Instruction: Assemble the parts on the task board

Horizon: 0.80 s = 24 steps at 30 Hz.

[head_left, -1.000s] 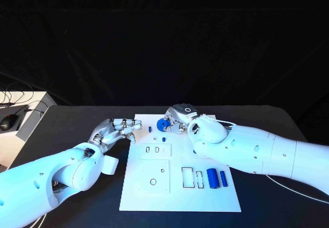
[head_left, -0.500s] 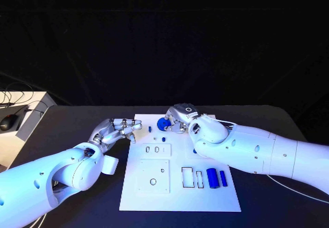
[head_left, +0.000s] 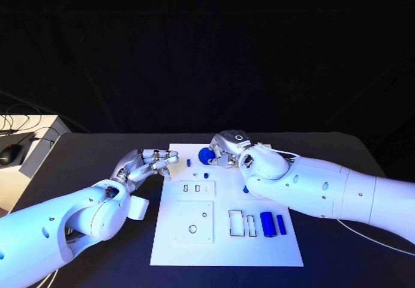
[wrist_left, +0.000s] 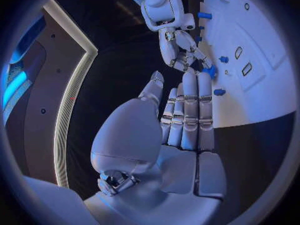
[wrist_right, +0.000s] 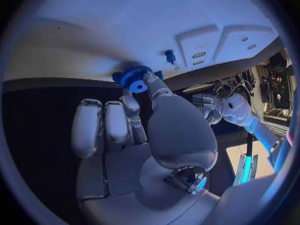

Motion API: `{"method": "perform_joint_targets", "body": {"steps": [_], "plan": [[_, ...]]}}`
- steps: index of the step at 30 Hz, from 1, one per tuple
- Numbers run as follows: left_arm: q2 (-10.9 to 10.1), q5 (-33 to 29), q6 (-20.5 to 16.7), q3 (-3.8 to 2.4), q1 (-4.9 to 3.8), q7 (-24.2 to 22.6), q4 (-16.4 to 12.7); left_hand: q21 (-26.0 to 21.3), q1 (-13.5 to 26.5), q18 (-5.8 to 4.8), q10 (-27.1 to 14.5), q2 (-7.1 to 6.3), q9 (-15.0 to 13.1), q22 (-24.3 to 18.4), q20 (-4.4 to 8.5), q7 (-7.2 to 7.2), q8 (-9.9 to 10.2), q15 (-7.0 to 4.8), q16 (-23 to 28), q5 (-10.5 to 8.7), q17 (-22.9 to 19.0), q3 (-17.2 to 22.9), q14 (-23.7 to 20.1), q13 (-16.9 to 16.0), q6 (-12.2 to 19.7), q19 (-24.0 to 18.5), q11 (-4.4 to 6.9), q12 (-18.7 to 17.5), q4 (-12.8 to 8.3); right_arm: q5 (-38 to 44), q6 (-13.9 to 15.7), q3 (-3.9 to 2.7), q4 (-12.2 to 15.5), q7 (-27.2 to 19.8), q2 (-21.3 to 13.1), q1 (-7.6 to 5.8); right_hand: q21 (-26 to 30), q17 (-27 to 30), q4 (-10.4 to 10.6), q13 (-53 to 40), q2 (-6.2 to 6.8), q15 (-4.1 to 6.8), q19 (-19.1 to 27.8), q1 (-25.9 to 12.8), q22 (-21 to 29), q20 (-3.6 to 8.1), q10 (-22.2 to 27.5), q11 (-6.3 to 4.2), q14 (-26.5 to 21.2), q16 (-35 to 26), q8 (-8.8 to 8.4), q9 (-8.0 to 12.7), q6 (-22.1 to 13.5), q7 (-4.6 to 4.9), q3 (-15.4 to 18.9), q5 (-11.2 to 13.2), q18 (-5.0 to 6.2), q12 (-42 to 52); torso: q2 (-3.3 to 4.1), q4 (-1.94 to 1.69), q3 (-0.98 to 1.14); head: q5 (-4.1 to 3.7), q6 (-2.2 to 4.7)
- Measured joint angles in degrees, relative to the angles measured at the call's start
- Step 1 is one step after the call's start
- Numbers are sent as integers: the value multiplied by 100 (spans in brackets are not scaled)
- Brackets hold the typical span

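The white task board [head_left: 226, 246] lies in the middle of the black table. Over its far edge my right hand [head_left: 228, 149] pinches a blue gear [head_left: 205, 156] between thumb and a finger; the right wrist view has the gear [wrist_right: 135, 77] just above the board. My left hand [head_left: 150, 164] hovers by the board's far left edge, fingers straight and side by side [wrist_left: 187, 110], holding nothing. A small blue peg [head_left: 189, 162] stands between the two hands. Two blue cylinders [head_left: 273, 224] lie on the board's right side.
Two raised white plates with slots [head_left: 198, 188] [head_left: 194, 222] sit on the board's left half, and rectangular cut-outs [head_left: 236, 223] lie beside the cylinders. One tiny blue peg and a tiny grey piece stand near the far plate. A white box with a mouse [head_left: 9, 155] sits off the table's left.
My right hand has carried the gear very slightly toward the board's far edge. The left hand has hardly moved.
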<state>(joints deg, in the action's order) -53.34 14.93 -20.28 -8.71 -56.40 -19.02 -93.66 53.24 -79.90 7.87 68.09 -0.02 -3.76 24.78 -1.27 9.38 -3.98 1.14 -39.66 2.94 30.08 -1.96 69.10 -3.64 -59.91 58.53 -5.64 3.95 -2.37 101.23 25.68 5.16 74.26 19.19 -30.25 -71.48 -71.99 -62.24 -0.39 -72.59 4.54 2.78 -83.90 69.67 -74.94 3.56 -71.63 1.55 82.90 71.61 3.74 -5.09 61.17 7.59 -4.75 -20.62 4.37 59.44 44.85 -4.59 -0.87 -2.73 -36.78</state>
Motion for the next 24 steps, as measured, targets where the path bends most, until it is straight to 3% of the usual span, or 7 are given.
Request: {"method": "perform_joint_targets", "body": {"steps": [24], "plan": [[14,0,5,0,0,1,32,-4,0,-2,0,0,0,-14,0,0,0,0,0,0,0,-16,0,0,0,0,0,0,-16,-35,16,8,167,-16,-87,16,0,-11,47,8,0,0,0,0,2,0,-1,0,0,0,0,-7,40,-40,-16,0,0,0,-1,-4,-1,28,-15]]}}
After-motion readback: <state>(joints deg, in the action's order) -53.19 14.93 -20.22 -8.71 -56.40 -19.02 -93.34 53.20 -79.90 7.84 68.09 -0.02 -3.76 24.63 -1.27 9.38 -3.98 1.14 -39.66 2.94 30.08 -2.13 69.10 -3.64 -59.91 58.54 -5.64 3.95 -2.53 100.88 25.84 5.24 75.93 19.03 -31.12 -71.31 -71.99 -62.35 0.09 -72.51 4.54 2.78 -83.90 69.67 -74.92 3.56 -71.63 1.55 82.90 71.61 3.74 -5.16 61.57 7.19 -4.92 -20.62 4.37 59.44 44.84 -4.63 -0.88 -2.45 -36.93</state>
